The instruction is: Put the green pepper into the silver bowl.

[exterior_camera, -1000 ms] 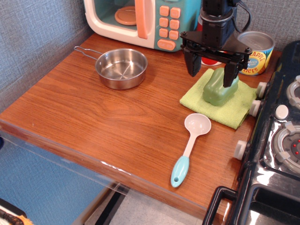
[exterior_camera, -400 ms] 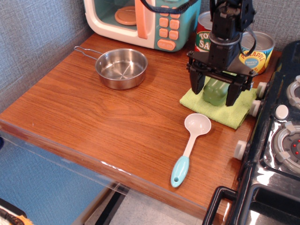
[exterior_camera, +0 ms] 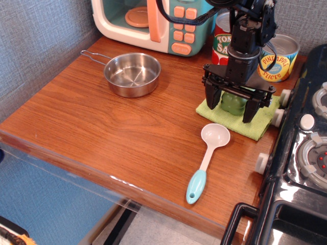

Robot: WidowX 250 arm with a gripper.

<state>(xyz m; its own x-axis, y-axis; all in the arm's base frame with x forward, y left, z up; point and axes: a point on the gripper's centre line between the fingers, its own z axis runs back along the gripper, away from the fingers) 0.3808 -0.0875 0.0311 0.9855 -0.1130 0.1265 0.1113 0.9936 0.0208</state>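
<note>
Gripper (exterior_camera: 232, 106) spread open astride the green pepper (exterior_camera: 232, 102), right of the silver bowl (exterior_camera: 132, 74); we judge it light, rigid, best pinched across its lobed flanks.

Glossy steel bowl (exterior_camera: 132, 74); matte plastic pepper (exterior_camera: 232, 103) on seemingly woven cloth (exterior_camera: 260, 122); smooth, grained wood tabletop (exterior_camera: 122, 127).

two cans (exterior_camera: 276, 59), one pepper (exterior_camera: 232, 103), one bowl (exterior_camera: 132, 74)
</note>
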